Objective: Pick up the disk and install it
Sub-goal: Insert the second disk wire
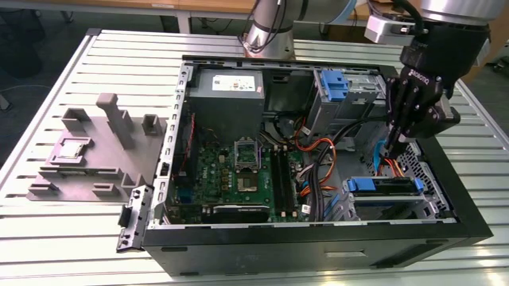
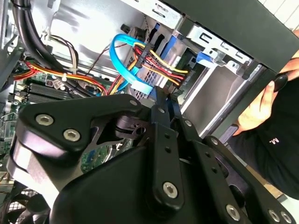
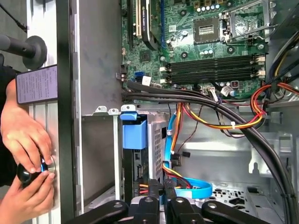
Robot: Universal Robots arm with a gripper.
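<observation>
Nearest the exterior view's camera is one open computer case [image 1: 302,229] on a slatted table [image 1: 80,238], with a grey parts tray to its left. One disk [image 1: 383,186] sits in the drive cage at the case's near corner on the exterior view's right, blue rail up [image 3: 156,140]. Just behind it is the one gripper [image 1: 395,143], fingers [image 2: 161,116] pinched nearly together, tips by a blue cable [image 3: 191,191]. Can't tell if they're holding anything. It's tight there, with wires and cage walls close. One bare blue bracket [image 1: 337,85] sits farther back. Two hands [image 3: 23,133] [image 3: 28,198] are outside the case wall.

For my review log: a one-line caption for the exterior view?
Gripper lowered inside the open computer case, above the blue-railed disk.
</observation>
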